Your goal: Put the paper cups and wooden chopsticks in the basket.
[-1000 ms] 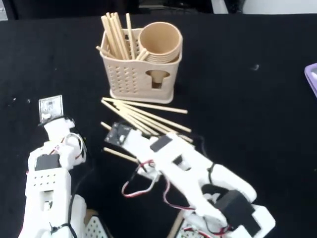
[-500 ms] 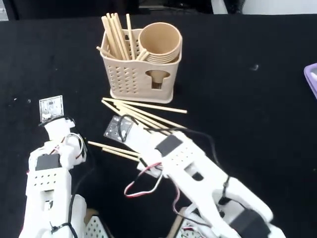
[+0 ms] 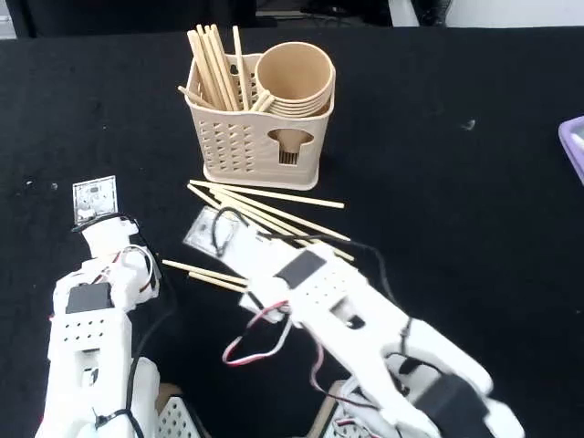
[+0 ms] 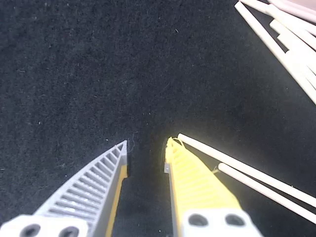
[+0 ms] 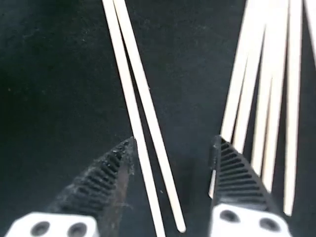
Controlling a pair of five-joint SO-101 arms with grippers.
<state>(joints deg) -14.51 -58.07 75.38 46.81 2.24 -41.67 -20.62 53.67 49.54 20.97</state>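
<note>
Beige perforated plastic basket (image 3: 255,151) is standing on the black counter (image 3: 456,228), holding stacked tan paper cups (image 3: 294,78) in one compartment and upright wooden chopsticks (image 3: 212,59) in the other. Loose wooden chopsticks (image 3: 274,212) are lying fanned on the counter near it, on the arms' side. Right pincer (image 5: 174,143) is gaping wide, straddling a separate pair of chopsticks (image 5: 140,113). Left pincer (image 4: 146,143) is sitting narrowly parted, its yellow finger (image 4: 197,187) resting just beside a chopstick end.
</note>
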